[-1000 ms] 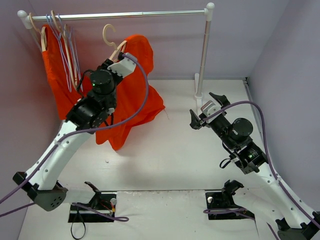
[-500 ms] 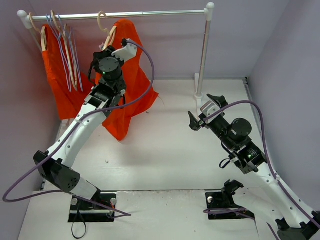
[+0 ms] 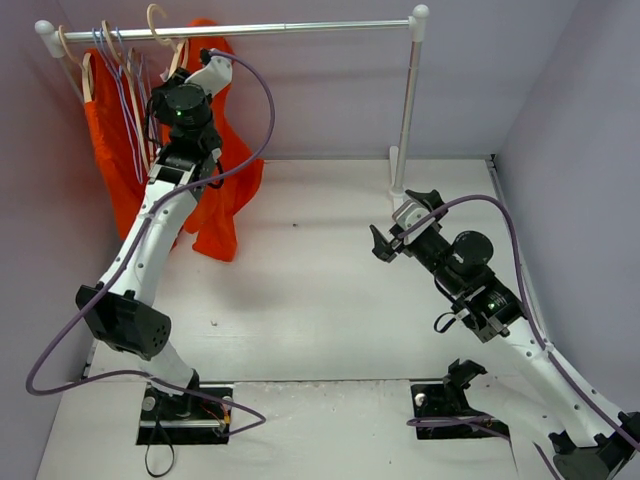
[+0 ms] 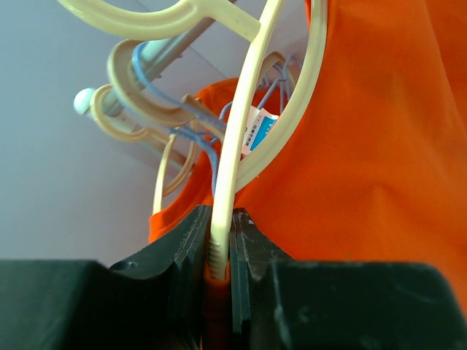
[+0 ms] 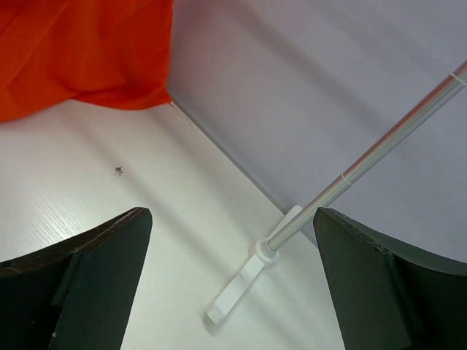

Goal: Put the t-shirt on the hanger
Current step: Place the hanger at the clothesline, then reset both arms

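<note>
My left gripper [image 3: 188, 62] is raised to the clothes rail and shut on one arm of the cream hanger [image 3: 177, 55]. In the left wrist view the hanger [image 4: 241, 131] runs up from between my closed fingers [image 4: 182, 244]. Its hook [image 3: 158, 15] is at the rail, just above it; I cannot tell if it rests on it. The orange-red t-shirt [image 3: 228, 170] hangs from the hanger, its hem off the table, and fills the right of the left wrist view [image 4: 379, 146]. My right gripper [image 3: 385, 240] is open and empty, well above the table; it also shows in the right wrist view [image 5: 233, 292].
A metal rail [image 3: 300, 28] spans the back, with a post [image 3: 405, 120] and foot [image 5: 241, 284] at right. A second orange-red garment [image 3: 100, 120], lilac wire hangers [image 3: 125, 80] and other cream hangers crowd the rail's left end. Pale lilac walls close both sides.
My left arm has swung back and to the left, carrying the hanger and t-shirt from mid-air to the rail's left part. The shirt's hem moved with them. The right arm barely moved.
</note>
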{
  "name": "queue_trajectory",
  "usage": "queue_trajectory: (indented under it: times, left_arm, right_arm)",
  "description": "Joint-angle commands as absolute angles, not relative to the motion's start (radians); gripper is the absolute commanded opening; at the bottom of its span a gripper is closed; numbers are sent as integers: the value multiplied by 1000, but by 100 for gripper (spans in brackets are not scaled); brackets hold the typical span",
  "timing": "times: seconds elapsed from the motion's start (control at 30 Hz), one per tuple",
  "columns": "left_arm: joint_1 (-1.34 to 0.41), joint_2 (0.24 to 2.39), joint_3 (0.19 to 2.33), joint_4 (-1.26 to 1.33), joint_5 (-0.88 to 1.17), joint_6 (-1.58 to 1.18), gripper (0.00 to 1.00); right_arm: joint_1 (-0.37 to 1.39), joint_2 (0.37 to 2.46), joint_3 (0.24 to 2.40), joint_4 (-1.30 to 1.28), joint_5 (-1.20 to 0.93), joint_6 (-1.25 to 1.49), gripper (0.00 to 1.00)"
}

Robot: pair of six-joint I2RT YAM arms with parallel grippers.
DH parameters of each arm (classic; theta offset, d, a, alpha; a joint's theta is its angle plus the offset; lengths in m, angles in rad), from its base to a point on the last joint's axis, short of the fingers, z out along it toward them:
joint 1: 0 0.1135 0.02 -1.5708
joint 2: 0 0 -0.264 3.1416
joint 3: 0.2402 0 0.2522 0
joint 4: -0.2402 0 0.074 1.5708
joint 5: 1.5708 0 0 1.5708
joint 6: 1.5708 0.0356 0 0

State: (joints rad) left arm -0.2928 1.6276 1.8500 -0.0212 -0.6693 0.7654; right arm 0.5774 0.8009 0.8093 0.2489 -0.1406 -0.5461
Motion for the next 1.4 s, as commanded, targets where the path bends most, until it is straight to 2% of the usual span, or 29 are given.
queue_trajectory:
  times: [0.0, 0.17, 0.53, 0.6, 0.67, 0.7, 0.8, 1.03, 1.37]
  left_arm:
    - [-249, 1649, 1917, 80, -630, 729, 0]
    - [-209, 1707, 1999, 28, -615, 700, 0]
    - [-179, 1787, 2008, -106, -601, 663, 0]
    - [-179, 1775, 1996, -115, -604, 654, 10]
    - [-178, 1761, 1991, -135, -598, 635, 28]
    - [-178, 1741, 1993, -144, -583, 611, 43]
    - [-178, 1704, 2000, -179, -551, 569, 55]
    - [-178, 1622, 2072, -305, -463, 454, 69]
    - [-178, 1364, 2083, -572, -146, 120, 77]
  right_arm:
    - [580, 801, 828, 330, -166, -543, 100]
    - [580, 792, 816, 321, -186, -531, 100]
    - [581, 792, 788, 327, -204, -505, 100]
    - [581, 796, 787, 328, -204, -497, 100]
    - [583, 801, 782, 336, -206, -491, 100]
    - [581, 804, 782, 339, -209, -486, 100]
    - [583, 810, 782, 342, -222, -473, 100]
    - [583, 792, 792, 331, -219, -465, 100]
    - [583, 735, 827, 299, -121, -384, 100]
